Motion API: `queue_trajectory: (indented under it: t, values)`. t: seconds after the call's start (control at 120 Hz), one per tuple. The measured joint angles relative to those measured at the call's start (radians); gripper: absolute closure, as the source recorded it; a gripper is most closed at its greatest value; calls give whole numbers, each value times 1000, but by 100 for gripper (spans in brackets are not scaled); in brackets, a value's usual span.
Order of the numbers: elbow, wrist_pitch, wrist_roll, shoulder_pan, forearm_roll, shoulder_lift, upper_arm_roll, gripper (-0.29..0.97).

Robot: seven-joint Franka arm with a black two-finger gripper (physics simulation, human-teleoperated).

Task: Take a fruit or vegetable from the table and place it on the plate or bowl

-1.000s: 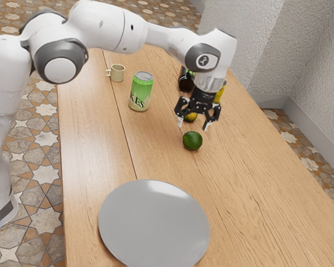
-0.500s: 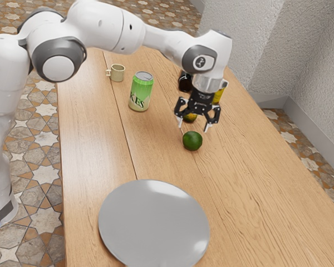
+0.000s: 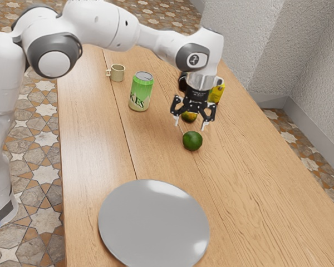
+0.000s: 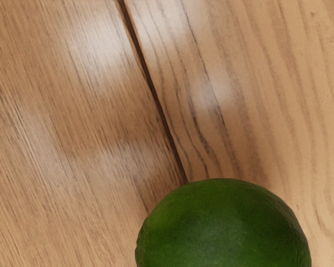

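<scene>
**Lime on the tabletop, hand open above it**

In the exterior view none of the job looks done. The lime (image 3: 192, 141) sits on the wooden tabletop (image 3: 256, 183), well apart from the grey plate (image 3: 153, 222) near the front edge. By my judgement every step is left: close on the fruit, lift it, carry it over to the plate and let go.

The arm reaches in from the exterior view's left, with its wrist bent so the hand (image 3: 191, 123) points straight down. Its fingers are spread apart and hold nothing. Their tips hang just above the lime and slightly behind it, without touching it. A second, yellowish-green fruit (image 3: 189, 116) shows between the fingers, farther back on the tabletop. A green can (image 3: 141, 92) and a small mug (image 3: 117, 72) stand off toward the exterior view's left, away from the hand.

In the wrist view the lime (image 4: 222, 225) looms large and close beneath the hand. It rests on the boards just beside a dark seam (image 4: 156, 105) in the wood, and nothing grips it.
</scene>
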Motion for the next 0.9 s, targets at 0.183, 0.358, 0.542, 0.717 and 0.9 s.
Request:
queue_trajectory:
  t: [0.183,0.358,0.542,0.717,0.9]
  values:
    - [3,68,23,-7,-33,37,-7,0]
    - [-1,107,40,-2,-70,62,-8,0]
    - [-24,129,53,1,-102,83,-8,0]
    - [-30,145,61,-5,-111,88,-8,0]
    - [-30,157,66,-7,-118,93,-11,0]
